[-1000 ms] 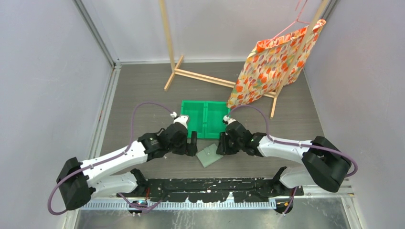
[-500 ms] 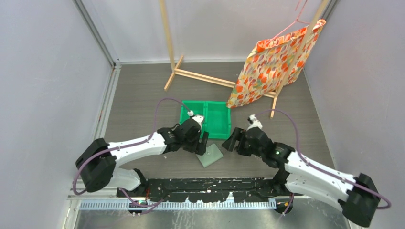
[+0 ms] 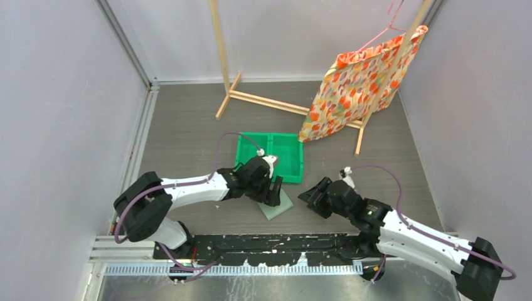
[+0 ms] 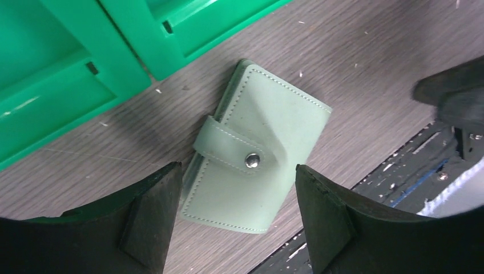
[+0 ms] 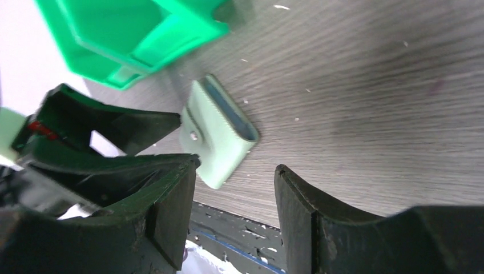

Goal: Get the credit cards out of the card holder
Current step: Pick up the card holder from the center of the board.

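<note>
The card holder [image 4: 259,151] is seen lying flat and closed on the table [image 4: 371,74], its strap [image 4: 225,142] fastened by a snap [image 4: 253,161]. It lies directly below the gap of the left gripper [image 4: 237,188], whose fingers [image 4: 145,228] are spread wider than the holder and have hold of nothing. The right gripper [image 5: 235,171] also stands open and empty, with the holder ahead of its fingertips and off toward the finger nearer the other arm. The credit cards cannot be seen and are presumed shut inside. The step in hand is judged to be unfastening: the holder would best be pinned across its body by one pair of fingers while the strap's free end is lifted by the other, so that the snap is popped and the holder is not dragged. The green bin [image 4: 131,51], just beyond the left fingertips, should be avoided
</note>
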